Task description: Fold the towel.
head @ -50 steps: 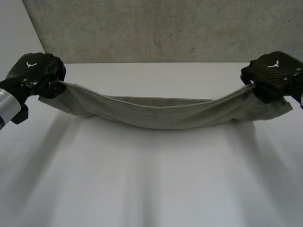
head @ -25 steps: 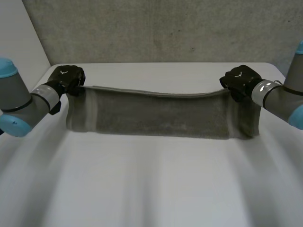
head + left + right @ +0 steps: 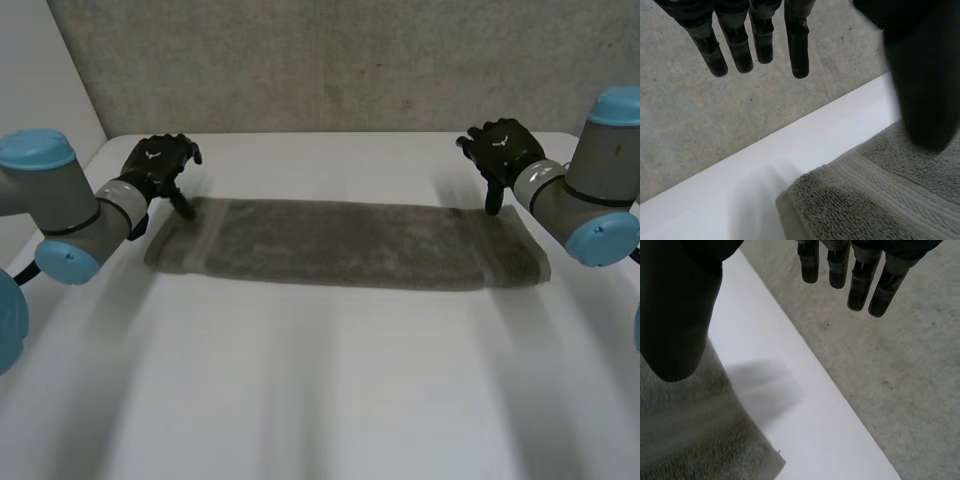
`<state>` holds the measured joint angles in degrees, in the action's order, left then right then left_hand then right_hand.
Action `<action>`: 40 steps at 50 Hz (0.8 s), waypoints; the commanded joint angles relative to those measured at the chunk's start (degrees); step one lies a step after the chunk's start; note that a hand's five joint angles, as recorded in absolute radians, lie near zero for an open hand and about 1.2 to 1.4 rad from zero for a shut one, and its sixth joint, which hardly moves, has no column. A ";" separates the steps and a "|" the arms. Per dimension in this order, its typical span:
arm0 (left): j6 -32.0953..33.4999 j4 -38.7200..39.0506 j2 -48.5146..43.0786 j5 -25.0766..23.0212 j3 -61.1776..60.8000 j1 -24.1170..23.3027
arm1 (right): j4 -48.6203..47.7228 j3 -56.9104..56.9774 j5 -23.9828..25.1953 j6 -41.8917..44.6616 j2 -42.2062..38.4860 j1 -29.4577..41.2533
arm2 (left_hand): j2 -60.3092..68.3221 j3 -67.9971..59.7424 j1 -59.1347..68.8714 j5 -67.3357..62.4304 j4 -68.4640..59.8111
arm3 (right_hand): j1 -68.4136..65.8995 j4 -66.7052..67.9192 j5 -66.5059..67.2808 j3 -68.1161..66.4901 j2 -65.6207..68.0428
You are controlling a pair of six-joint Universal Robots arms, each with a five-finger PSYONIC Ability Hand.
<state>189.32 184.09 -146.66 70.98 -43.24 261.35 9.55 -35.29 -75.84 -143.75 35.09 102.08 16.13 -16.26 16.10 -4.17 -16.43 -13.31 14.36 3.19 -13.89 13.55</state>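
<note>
One towel point(image 3: 345, 243) lying flat along table point(image 3: 330, 400). Two robot hands hovering by its far corners: left robot hand point(image 3: 158, 166), right robot hand point(image 3: 503, 148), fingers spread, gripping nothing.

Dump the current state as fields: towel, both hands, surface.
towel: grey, lying flat as a long strip, running left to right
left hand: open, fingers straight, above the towel's far left corner, holding nothing
right hand: open, fingers straight, above the towel's far right corner, holding nothing
table: white, towel on its far half
backdrop: concrete wall
</note>
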 commanded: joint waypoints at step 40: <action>0.35 7.51 24.50 -3.21 -41.48 0.83 | -16.40 -42.14 0.78 1.81 12.64 -9.00 | 8.75 -8.61 8.78 -10.70 -8.45 | -60.80 59.75 60.92 -60.21 60.55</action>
<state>189.56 191.24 -120.78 67.68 -85.03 262.20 -6.98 -78.66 -75.12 -141.91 48.99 94.48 30.71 -30.93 29.82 -18.91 -30.97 -58.89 58.52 48.80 -58.34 58.96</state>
